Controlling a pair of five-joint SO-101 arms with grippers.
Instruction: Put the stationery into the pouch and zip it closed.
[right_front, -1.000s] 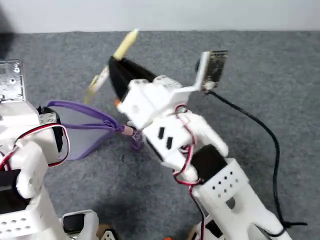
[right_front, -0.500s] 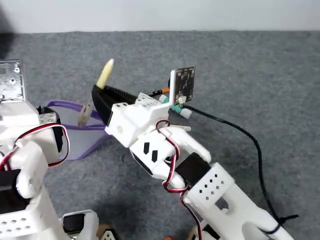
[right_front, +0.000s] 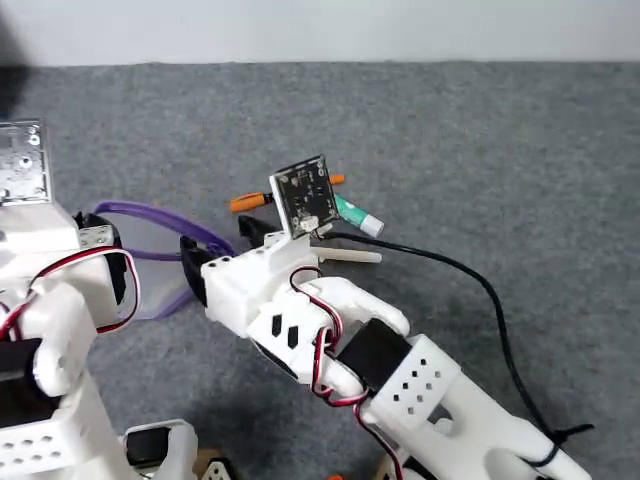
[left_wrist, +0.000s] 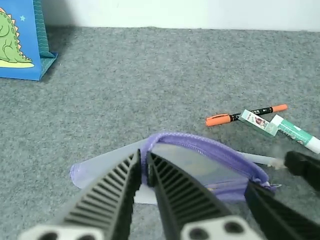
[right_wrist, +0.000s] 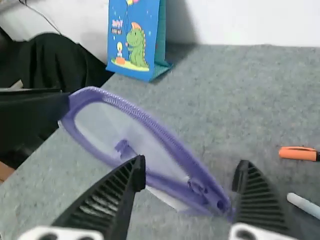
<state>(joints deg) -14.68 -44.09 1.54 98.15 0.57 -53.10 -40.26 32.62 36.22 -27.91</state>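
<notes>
Grey carpet (right_front: 520, 140) runs back to a white wall. A blue bag (left_wrist: 17, 40) stands at the far edge.

Pouch (left_wrist: 200, 142) lies on the carpet with its mouth gaping and the zip undone. My left claw (left_wrist: 144, 160) is pinched onto the near rim of the mouth and props it open. My right claw (right_wrist: 191, 167) hangs over the pouch's zip end, fingers spread wide, nothing between them.

Four pieces lie loose on the carpet, all beyond the pouch from my left claw:
- marker (left_wrist: 245, 114), farthest out
- stick (left_wrist: 275, 127), just beside the marker
- small box, between those two
- pen (left_wrist: 257, 159), closest, one end near the zip end

Only the pen lies roughly along the line of the pouch mouth.

The right arm is much the nearer, and the left is taken up with the rim. I judge the next pick belongs to the right claw, probably the pen. It would need to close across the pen's width, then carry it over to the mouth. What is inside the pouch I cannot tell.
</notes>
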